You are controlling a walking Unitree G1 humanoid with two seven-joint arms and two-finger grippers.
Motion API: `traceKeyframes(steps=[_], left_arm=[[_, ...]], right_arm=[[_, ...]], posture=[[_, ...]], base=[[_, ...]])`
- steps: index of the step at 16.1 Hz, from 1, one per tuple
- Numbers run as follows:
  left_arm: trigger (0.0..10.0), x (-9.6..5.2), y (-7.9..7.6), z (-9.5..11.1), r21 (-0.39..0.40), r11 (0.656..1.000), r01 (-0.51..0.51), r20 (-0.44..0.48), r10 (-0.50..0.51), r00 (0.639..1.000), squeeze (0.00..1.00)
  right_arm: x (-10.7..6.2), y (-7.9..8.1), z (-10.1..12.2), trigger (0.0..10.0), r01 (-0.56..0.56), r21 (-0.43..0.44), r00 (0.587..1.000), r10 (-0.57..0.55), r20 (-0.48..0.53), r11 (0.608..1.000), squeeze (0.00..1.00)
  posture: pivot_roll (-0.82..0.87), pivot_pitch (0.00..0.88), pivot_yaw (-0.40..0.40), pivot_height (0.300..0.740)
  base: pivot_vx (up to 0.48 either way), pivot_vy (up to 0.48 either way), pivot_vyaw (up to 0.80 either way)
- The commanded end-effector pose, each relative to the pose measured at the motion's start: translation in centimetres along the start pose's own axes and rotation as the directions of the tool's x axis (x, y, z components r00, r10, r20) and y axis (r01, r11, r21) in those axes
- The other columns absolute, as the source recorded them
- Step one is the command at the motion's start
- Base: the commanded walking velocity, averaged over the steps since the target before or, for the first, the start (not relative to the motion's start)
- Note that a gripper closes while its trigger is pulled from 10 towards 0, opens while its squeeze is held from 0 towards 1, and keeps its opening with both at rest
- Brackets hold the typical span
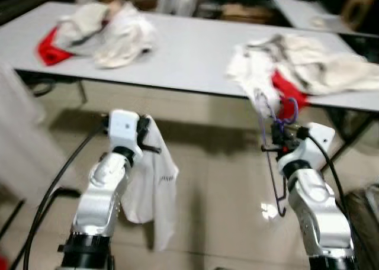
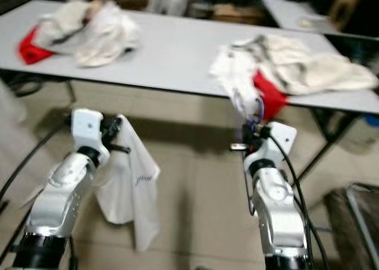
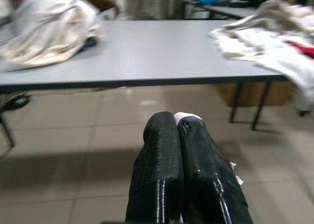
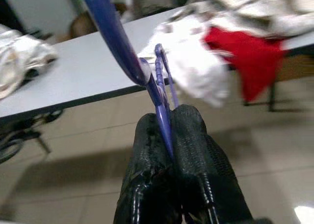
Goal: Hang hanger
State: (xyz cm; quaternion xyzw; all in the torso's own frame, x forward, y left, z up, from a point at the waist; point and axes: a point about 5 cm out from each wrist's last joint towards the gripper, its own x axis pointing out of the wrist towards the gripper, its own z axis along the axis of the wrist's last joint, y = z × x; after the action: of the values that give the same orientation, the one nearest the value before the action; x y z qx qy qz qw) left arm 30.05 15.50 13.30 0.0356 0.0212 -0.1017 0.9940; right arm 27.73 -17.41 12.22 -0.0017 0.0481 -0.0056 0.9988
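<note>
My right gripper is shut on a purple wire hanger, whose hook rises above the fingers and whose loop hangs down beside my right arm. In the right wrist view the hanger runs up from between the two black fingers. My left gripper is shut on a white garment that drapes down toward the tiled floor. In the left wrist view a bit of white cloth peeks out at the pressed-together fingertips. Both grippers are held in front of a long grey table.
The table carries a heap of white and red clothes at its left and another heap at its right, spilling over the front edge. A second table stands behind. A dark frame stands low on the right.
</note>
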Motion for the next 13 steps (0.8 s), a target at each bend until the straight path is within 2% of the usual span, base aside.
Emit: traceKeyframes(steps=[1,4,6,9,13], left_arm=[[10.0,0.1,0.1,1.2,0.012,1.000,-0.012,0.053,0.012,0.999,0.00],[10.0,0.7,-0.5,1.6,-0.005,1.000,0.029,0.064,-0.029,0.998,0.00],[10.0,1.2,-0.6,1.7,-0.018,0.999,0.029,0.064,-0.028,0.998,0.00],[10.0,1.2,-0.8,1.7,-0.033,0.999,0.032,0.064,-0.030,0.997,0.00],[10.0,1.2,-0.5,1.6,-0.042,0.999,0.022,0.062,-0.020,0.998,0.00]], right_arm=[[0.1,0.3,-0.1,10.0,-0.015,0.016,1.000,0.015,-0.010,1.000,0.00],[-0.4,0.1,-0.6,10.0,0.007,0.012,1.000,-0.006,-0.024,1.000,0.00],[-0.6,0.2,-0.5,10.0,-0.002,-0.029,1.000,0.002,-0.021,1.000,0.00],[-0.6,0.3,-0.4,10.0,-0.022,-0.058,1.000,0.021,-0.017,0.998,0.00],[-0.4,0.1,0.0,10.0,-0.017,-0.045,1.000,0.016,-0.009,0.999,0.00]], posture=[[-0.03,0.000,-0.054,0.740],[-0.05,0.000,-0.013,0.740],[-0.06,0.000,-0.007,0.740],[-0.06,0.000,-0.009,0.740],[-0.06,0.000,-0.017,0.740]], base=[[0.000,0.000,-0.80],[0.000,0.000,-0.18],[0.262,0.000,0.00],[0.332,0.000,0.00],[0.363,0.000,-0.80]])
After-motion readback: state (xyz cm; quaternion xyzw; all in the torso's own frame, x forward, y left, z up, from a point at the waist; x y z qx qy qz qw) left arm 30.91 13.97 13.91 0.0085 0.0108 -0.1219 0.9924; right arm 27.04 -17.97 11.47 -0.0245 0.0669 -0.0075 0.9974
